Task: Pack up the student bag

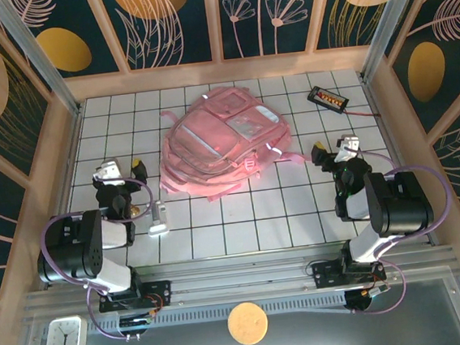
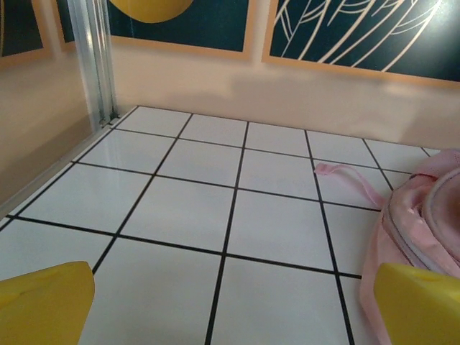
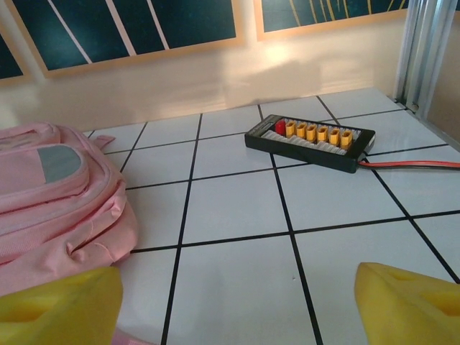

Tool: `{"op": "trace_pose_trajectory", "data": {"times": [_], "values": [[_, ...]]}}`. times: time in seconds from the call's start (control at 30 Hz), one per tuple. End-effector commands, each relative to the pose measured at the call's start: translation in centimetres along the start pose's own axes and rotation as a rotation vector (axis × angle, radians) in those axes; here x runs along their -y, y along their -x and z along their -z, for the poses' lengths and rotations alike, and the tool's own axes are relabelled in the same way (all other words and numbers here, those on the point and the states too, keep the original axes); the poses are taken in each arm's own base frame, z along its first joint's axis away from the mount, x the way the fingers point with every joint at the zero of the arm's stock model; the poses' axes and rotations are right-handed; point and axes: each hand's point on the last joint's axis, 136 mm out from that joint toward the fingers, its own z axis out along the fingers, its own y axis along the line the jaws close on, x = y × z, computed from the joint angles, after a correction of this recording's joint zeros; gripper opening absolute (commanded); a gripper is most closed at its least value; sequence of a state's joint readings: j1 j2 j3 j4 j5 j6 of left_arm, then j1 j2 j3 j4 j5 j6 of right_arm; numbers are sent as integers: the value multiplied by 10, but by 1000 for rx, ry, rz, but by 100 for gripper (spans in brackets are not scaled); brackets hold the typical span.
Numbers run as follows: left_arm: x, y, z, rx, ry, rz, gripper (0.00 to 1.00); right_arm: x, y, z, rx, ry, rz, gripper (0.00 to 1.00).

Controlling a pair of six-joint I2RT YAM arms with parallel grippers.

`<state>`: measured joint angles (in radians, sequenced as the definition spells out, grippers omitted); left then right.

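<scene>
The student bag (image 1: 223,140), a large pink backpack with pale window panels, lies flat in the middle of the tiled table. My left gripper (image 1: 118,170) hovers to its left, open, with bare tiles between the yellow fingertips (image 2: 43,302). In the left wrist view the bag's edge (image 2: 424,215) and a pink strap (image 2: 345,176) lie to the right of the open left gripper (image 2: 230,309). To the bag's right my right gripper (image 1: 334,149) is open too. Nothing lies between the jaws of the right gripper (image 3: 233,309), and the bag (image 3: 50,201) sits at the left.
A black connector board (image 1: 326,98) with yellow plugs and a red wire (image 3: 410,164) lies at the back right. A small white and silver object (image 1: 158,220) rests near the left arm. Wooden walls ring the table. A clock (image 1: 64,335) and a cork disc (image 1: 248,323) sit below the rail.
</scene>
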<state>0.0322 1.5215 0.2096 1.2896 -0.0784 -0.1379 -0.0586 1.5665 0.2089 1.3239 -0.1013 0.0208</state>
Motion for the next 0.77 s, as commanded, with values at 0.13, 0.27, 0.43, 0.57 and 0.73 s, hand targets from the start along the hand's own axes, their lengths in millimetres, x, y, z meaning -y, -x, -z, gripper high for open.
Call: {"op": "trace_pose_trajectory", "data": {"times": [0.13, 0.27, 0.43, 0.57, 0.73], "values": [[2, 11, 2, 45, -8, -27, 99, 1, 6, -3, 16, -15, 8, 99], [16, 7, -3, 17, -84, -60, 99, 0, 6, -3, 17, -13, 8, 99], [17, 6, -3, 13, -90, -63, 99, 0, 6, -3, 17, -12, 8, 99], [16, 4, -6, 3, -84, -63, 99, 0, 6, -4, 16, -15, 9, 99], [16, 6, -2, 17, -83, -60, 99, 1, 6, -3, 15, -15, 7, 99]]}}
